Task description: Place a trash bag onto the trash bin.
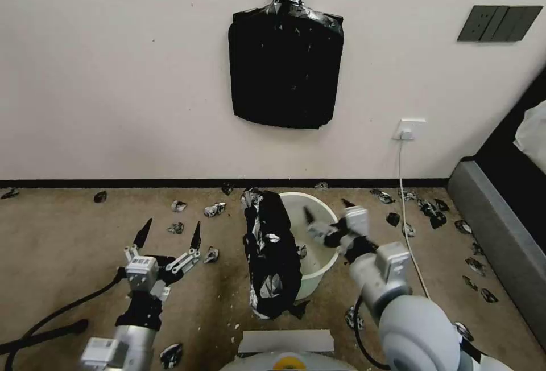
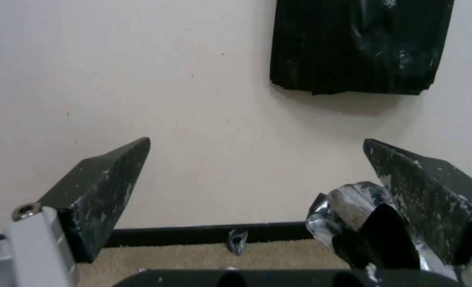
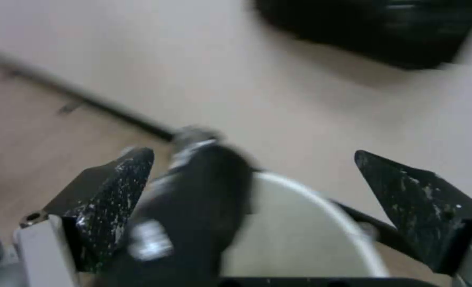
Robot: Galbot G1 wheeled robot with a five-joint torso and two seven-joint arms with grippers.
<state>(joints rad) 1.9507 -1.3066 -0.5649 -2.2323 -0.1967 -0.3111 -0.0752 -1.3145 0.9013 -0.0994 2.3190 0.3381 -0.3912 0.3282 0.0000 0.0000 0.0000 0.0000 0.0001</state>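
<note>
- Left gripper (image 1: 169,234): you have it raised well above the carpet, well left of the bin, jaws spread wide and holding nothing; the crumpled bag on the bin shows behind one finger in its wrist view.
- Trash bag (image 1: 272,254): draped in a bunched strip over the left rim of the bin, mouth not opened round it.
- Trash bin (image 1: 318,257): white, upright on the floor, most of its rim bare.
- Right gripper (image 1: 329,216): poised over the bin's opening, jaws spread, gripping nothing.
- Risk: the bag hangs by its own weight, so a nudge from either arm could likely slide it off, or tip the light bin.
- Floor: beige carpet (image 1: 57,257) strewn with small black scraps.
- Room: pale wall, a black stack of bags (image 1: 285,69) hung above, a cable (image 1: 405,200) running from an outlet.
</note>
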